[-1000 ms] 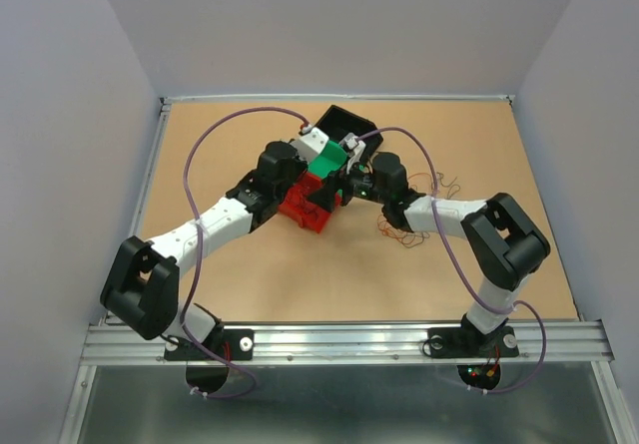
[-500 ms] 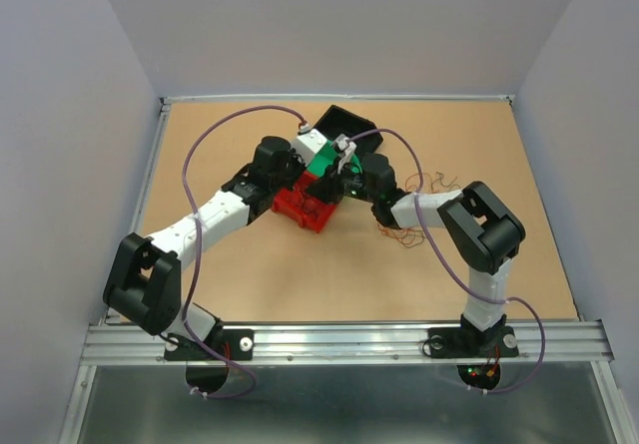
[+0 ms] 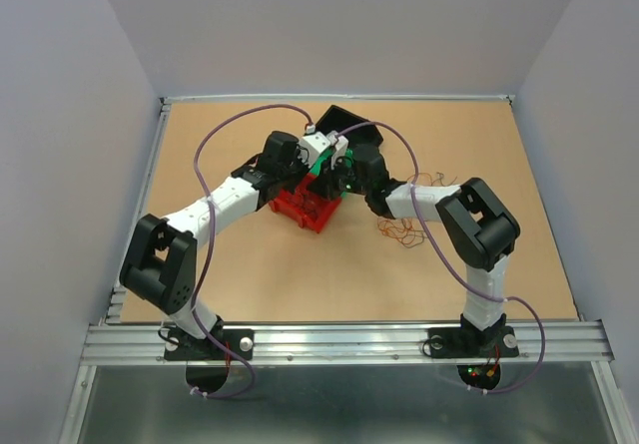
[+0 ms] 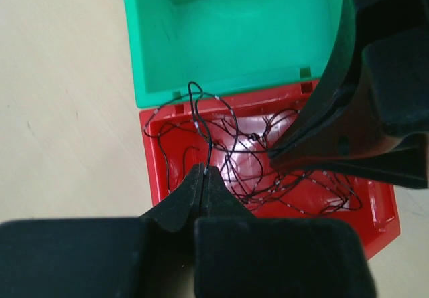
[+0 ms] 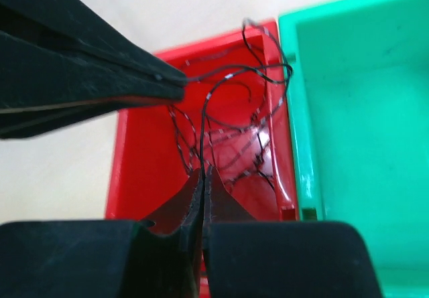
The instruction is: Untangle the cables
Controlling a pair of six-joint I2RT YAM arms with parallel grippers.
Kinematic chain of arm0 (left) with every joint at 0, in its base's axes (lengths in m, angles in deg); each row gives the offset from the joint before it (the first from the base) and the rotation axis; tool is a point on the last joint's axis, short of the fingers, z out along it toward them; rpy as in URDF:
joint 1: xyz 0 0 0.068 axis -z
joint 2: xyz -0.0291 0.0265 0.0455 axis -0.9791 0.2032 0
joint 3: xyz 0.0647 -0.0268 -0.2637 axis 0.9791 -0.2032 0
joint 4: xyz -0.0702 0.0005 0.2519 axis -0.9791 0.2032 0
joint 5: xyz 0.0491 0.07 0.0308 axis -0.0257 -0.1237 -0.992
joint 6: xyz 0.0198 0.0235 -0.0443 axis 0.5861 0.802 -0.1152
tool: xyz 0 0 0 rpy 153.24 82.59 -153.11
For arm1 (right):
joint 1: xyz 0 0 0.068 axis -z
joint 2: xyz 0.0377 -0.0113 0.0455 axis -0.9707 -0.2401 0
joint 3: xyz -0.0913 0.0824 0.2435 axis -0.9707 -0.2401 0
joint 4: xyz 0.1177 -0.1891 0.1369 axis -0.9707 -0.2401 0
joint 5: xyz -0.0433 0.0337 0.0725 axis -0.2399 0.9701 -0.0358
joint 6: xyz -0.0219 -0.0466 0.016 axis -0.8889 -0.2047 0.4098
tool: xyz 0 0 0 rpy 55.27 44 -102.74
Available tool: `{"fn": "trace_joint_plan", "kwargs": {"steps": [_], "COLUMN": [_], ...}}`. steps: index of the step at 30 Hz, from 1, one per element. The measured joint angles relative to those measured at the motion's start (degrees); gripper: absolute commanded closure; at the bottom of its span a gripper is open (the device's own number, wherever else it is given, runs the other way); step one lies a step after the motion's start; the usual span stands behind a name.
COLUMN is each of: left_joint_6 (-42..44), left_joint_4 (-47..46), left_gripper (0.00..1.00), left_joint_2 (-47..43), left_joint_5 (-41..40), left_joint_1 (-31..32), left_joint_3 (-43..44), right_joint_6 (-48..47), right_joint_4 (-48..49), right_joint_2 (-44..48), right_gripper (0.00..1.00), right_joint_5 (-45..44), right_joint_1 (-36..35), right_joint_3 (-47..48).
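**Wires [image 4: 268,177] pinched in the red bin [image 4: 153,177]**

The left gripper [image 4: 203,171] is shut tight on one thin dark wire. The right gripper [image 5: 202,172] is shut on another. The dark tangle lies in the red bin, next to the green bin [image 4: 151,50]. Loose wires [image 3: 399,232] lie on the table [image 3: 300,274] nearby.

Overhead view: even, soft light, faint shadows under arms [image 3: 225,205] on tabletop [image 3: 300,264]. Wrist views bright; white glare on red bin [image 4: 379,207] floor; left tool [image 4: 201,172], right tool [image 5: 202,172] blurred up close.
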Motion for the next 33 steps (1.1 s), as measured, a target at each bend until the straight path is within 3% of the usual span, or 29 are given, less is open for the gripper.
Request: {"fn": "trace_joint_plan", "kwargs": {"steps": [4, 5, 7, 12, 23, 25, 28, 33], "left_joint_6": [0.04, 0.15, 0.28, 0.72, 2.93, 3.41, 4.07, 4.26], "left_joint_4": [1.97, 2.36, 2.51, 2.38, -0.42, -0.83, -1.01, -1.09], "left_gripper": [1.00, 1.00, 1.00, 1.00, 1.00, 1.00, 1.00, 1.00], "left_joint_2": [1.11, 1.55, 2.56, 5.07, 9.75, 10.10, 10.36, 10.27], "left_joint_5": [0.26, 0.35, 0.76, 1.90, 7.17, 7.30, 7.65, 8.09], "left_joint_1": [-0.42, -0.63, -1.01, -1.11, 0.59, 0.90, 1.29, 1.40], "left_joint_3": [0.00, 0.00, 0.00, 0.37, 4.11, 4.20, 4.20, 4.20], "right_joint_6": [-2.16, -2.67, -3.06, -2.60, 1.40, 1.90, 2.36, 2.71], "right_joint_4": [-5.51, -7.02, -8.90, -9.60, -8.44, -8.46, -8.55, -7.80], "right_joint_2": [-0.28, -0.31, -0.31, 0.39, 8.87, 9.57, 10.56, 10.78], "right_gripper": [0.82, 0.69, 0.53, 0.41, 0.40, 0.45, 0.66, 0.73], "right_joint_5": [-0.72, -1.20, -2.84, -5.14, -11.69, -12.33, -13.03, -13.53], "right_joint_1": [0.00, 0.00, 0.00, 0.17, 1.03, 1.03, 1.01, 0.87], "right_joint_3": [0.52, 0.52, 0.48, -1.77, -11.89, -12.74, -14.10, -14.62]}}
